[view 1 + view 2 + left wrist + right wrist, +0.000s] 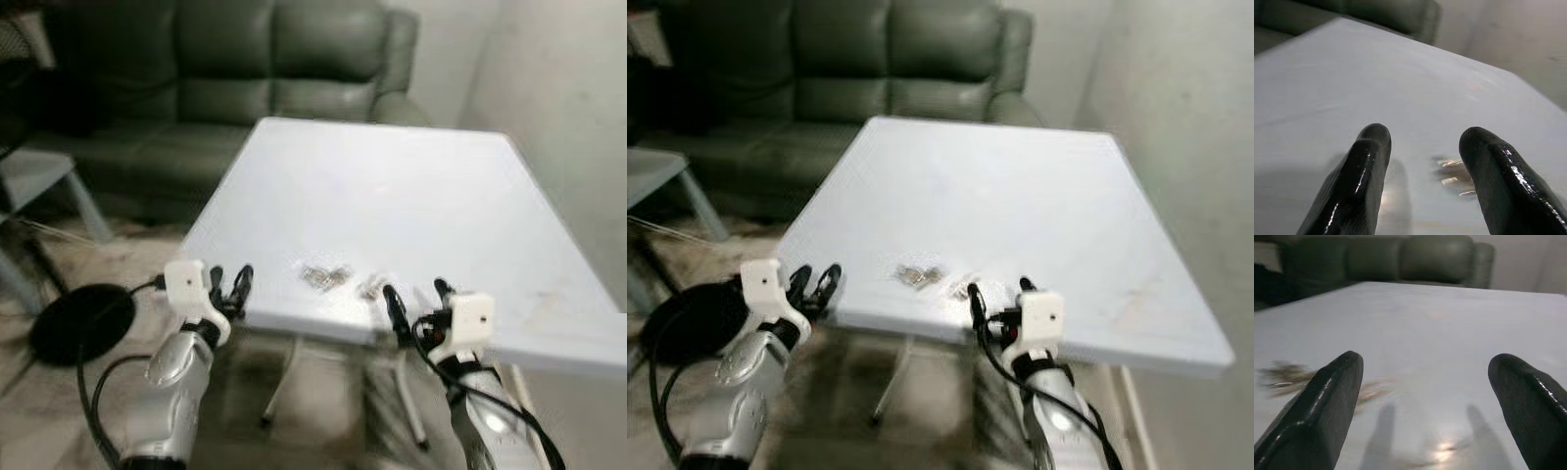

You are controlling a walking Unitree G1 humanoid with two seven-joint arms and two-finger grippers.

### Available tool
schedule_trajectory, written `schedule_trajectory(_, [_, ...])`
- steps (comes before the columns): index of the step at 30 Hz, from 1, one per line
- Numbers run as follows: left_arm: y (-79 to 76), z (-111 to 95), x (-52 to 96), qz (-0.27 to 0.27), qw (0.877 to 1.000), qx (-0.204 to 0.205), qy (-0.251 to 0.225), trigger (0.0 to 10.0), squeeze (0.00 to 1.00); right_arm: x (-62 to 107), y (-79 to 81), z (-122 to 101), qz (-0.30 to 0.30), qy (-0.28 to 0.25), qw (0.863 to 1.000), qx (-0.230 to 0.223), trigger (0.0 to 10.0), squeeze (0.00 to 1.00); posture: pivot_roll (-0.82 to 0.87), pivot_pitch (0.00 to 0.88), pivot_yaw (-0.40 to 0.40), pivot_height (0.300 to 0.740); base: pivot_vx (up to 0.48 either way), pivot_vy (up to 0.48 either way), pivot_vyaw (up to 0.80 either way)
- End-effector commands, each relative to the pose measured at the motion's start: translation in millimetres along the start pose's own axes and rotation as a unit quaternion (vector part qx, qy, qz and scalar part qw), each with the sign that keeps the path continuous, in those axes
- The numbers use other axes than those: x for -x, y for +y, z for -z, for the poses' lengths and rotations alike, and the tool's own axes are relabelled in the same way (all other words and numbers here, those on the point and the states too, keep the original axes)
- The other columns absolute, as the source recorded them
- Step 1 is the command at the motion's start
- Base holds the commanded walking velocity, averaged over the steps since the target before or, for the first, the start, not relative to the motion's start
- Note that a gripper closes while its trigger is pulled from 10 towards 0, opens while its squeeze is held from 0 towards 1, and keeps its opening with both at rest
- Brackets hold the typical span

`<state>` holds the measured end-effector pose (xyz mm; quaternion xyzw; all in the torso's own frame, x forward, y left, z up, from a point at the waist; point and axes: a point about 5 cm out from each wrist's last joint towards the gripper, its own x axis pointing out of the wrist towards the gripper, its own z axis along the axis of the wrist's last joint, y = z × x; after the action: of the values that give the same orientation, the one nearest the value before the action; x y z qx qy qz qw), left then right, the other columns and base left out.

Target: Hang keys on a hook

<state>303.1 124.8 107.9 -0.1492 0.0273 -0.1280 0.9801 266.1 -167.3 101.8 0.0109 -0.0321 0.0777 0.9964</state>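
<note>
A bunch of keys (pixel 324 276) lies on the white table (pixel 411 196) near its front edge, with a second small metal piece (pixel 370 287) just to its right. My left gripper (pixel 229 284) hangs open at the table's front left corner, left of the keys (pixel 1454 172). My right gripper (pixel 416 297) stands open at the front edge, just right of the keys (pixel 1288 374). Neither holds anything.
A dark green sofa (pixel 245 69) stands behind the table. A pale wall (pixel 578 117) runs along the right. A grey stool (pixel 39 186) and a black round base (pixel 78 318) with cables sit on the floor at the left. Table legs (pixel 279 382) show beneath.
</note>
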Motion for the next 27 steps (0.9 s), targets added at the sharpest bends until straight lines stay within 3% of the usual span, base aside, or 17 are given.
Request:
schedule_trajectory(1, [10.3,-9,1.9,-0.011,1.000,-0.010,-0.013,10.0,0.00,-4.2,9.3,-4,-0.014,-0.011,1.000,-0.009,10.0,0.00,0.00,0.000,-0.018,0.740,0.390,0.000,0.00])
schedule_trajectory(11, [3.6,-5,1.1,-0.013,1.000,-0.020,-0.010,10.0,0.00,-4.0,8.4,-4,-0.016,-0.010,1.000,-0.007,10.0,0.00,0.00,0.000,-0.016,0.740,0.000,0.000,0.00])
schedule_trajectory(22, [-13.4,9,7.6,0.035,0.998,-0.052,0.016,10.0,0.00,-6.9,4.9,-4,-0.057,-0.002,0.998,0.003,10.0,0.00,0.00,0.000,-0.018,0.740,0.000,0.000,0.00])
schedule_trajectory(23, [-15.8,11,8.8,0.042,0.998,-0.052,0.020,10.0,0.00,-7.6,4.1,-5,-0.066,-0.002,0.998,0.003,10.0,0.60,0.00,0.000,-0.018,0.740,0.000,0.000,0.00])
schedule_trajectory(24, [-15.8,11,8.8,0.042,0.998,-0.052,0.020,10.0,0.00,-7.6,4.1,-5,-0.066,-0.002,0.998,0.003,10.0,0.60,0.00,0.000,-0.018,0.740,0.000,0.000,0.00])
schedule_trajectory(25, [-18.6,13,10.1,0.048,0.997,-0.059,0.023,10.0,0.00,-8.8,3.6,-6,-0.079,-0.001,0.997,0.021,10.0,1.00,0.00,0.000,-0.020,0.740,0.000,0.000,0.00])
schedule_trajectory(27, [-20.1,13,10.6,0.052,0.996,-0.062,0.023,10.0,0.00,-9.3,3.4,-5,-0.085,0.000,0.996,0.024,10.0,1.00,0.00,0.000,-0.023,0.740,0.000,0.000,0.00])
